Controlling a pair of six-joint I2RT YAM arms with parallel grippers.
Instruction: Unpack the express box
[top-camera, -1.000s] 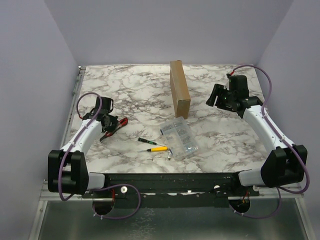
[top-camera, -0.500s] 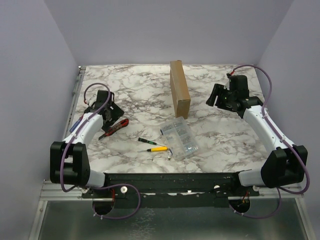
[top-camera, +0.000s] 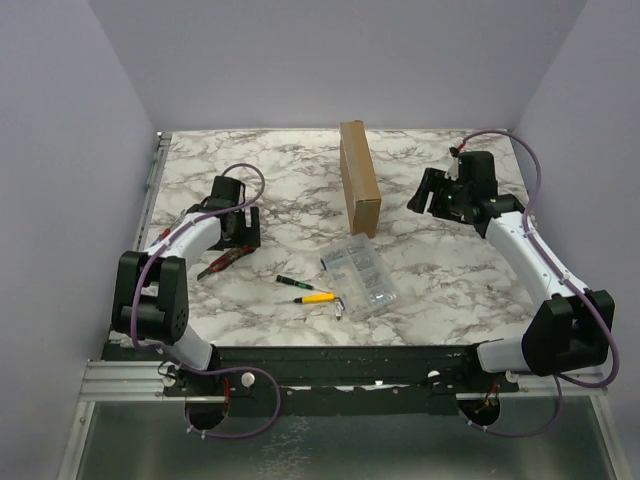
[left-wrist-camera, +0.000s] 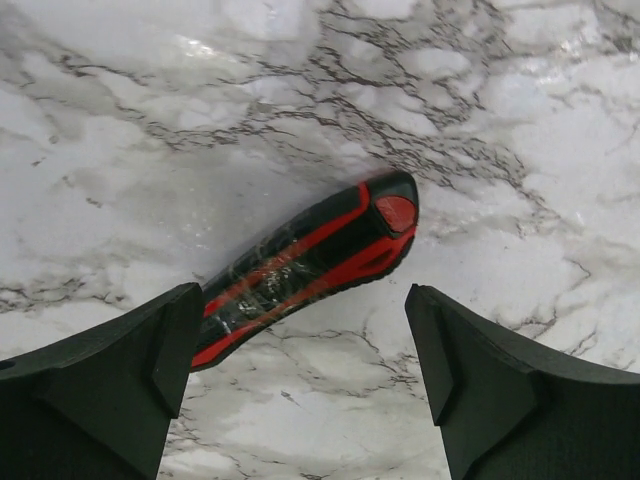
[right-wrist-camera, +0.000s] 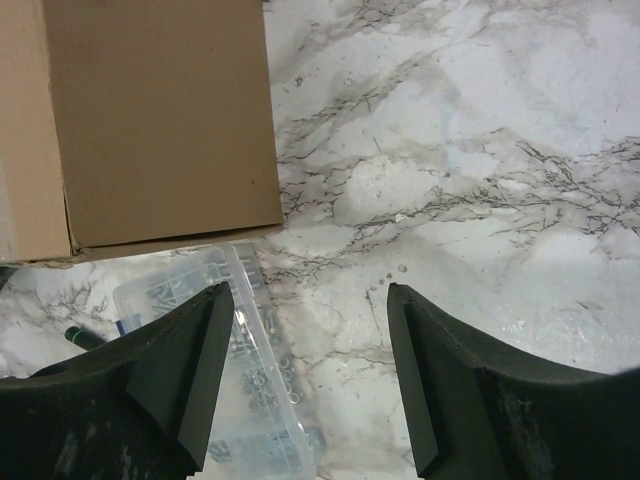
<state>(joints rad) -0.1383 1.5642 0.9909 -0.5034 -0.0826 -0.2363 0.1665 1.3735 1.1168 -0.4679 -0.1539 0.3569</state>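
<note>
The express box (top-camera: 359, 177) is a plain brown cardboard mailer standing on edge at the table's middle back; its end also fills the upper left of the right wrist view (right-wrist-camera: 160, 120). My right gripper (top-camera: 432, 192) hovers to the right of the express box, open (right-wrist-camera: 310, 300), with only marble between its fingers. My left gripper (top-camera: 240, 225) is at the table's left, open (left-wrist-camera: 305, 330) and empty. A red-and-black handled tool (left-wrist-camera: 310, 262) lies flat on the marble just ahead of the left fingers, apart from them.
A clear plastic case of small parts (top-camera: 360, 278) lies in front of the box, off to the left of my right gripper. A small dark screwdriver (top-camera: 288, 282) and a yellow-handled tool (top-camera: 320, 297) lie left of it. Purple walls enclose the table.
My left gripper has opened above the red-and-black tool, which still lies on the table. The left arm mainly turned its gripper. The right arm barely moved.
</note>
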